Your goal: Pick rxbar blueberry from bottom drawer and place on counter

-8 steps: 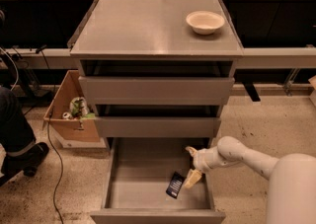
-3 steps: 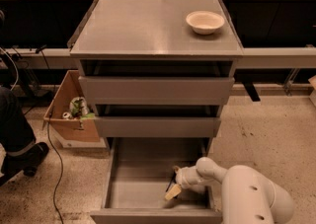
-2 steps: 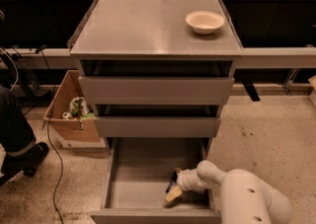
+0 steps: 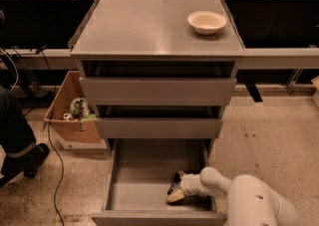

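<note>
The bottom drawer (image 4: 134, 180) is pulled open at the foot of the grey cabinet. The rxbar blueberry (image 4: 173, 185), a small dark bar, lies at the drawer's front right. My gripper (image 4: 178, 186) is down inside the drawer, right at the bar, with the white arm (image 4: 249, 200) reaching in from the lower right. Part of the bar is hidden by the gripper. The counter (image 4: 149, 21) is the flat grey top of the cabinet, far above the gripper.
A cream bowl (image 4: 207, 22) sits at the counter's right side. Two shallower drawers (image 4: 157, 90) above are partly open and overhang the bottom one. A cardboard box (image 4: 70, 118) with rubbish stands left of the cabinet. A person's leg (image 4: 15, 135) and a cable are at far left.
The gripper has dropped and moved left from beside the bar onto it. Over the last second it has hardly moved, and the bar lies in the same spot.
</note>
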Controlling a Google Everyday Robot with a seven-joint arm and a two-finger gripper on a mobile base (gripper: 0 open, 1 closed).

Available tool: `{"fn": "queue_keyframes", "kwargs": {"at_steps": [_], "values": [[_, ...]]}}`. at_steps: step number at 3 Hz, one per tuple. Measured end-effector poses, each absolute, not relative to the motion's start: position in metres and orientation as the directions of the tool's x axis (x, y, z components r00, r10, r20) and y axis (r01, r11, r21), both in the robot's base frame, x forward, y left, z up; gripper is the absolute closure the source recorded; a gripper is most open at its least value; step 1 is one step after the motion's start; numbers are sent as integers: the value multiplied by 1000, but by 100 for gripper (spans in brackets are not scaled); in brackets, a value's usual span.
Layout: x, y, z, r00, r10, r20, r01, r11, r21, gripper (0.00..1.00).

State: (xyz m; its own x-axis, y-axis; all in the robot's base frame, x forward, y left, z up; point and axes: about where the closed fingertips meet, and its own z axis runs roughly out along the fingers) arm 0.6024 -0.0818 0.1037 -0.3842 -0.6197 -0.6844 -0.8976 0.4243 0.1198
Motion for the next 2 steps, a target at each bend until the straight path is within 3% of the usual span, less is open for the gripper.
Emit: {"fn": "queue_keyframes", "kwargs": {"at_steps": [2], "values": [[602,-78,105,-367,-607,-704,-896,435,92,65]]}}
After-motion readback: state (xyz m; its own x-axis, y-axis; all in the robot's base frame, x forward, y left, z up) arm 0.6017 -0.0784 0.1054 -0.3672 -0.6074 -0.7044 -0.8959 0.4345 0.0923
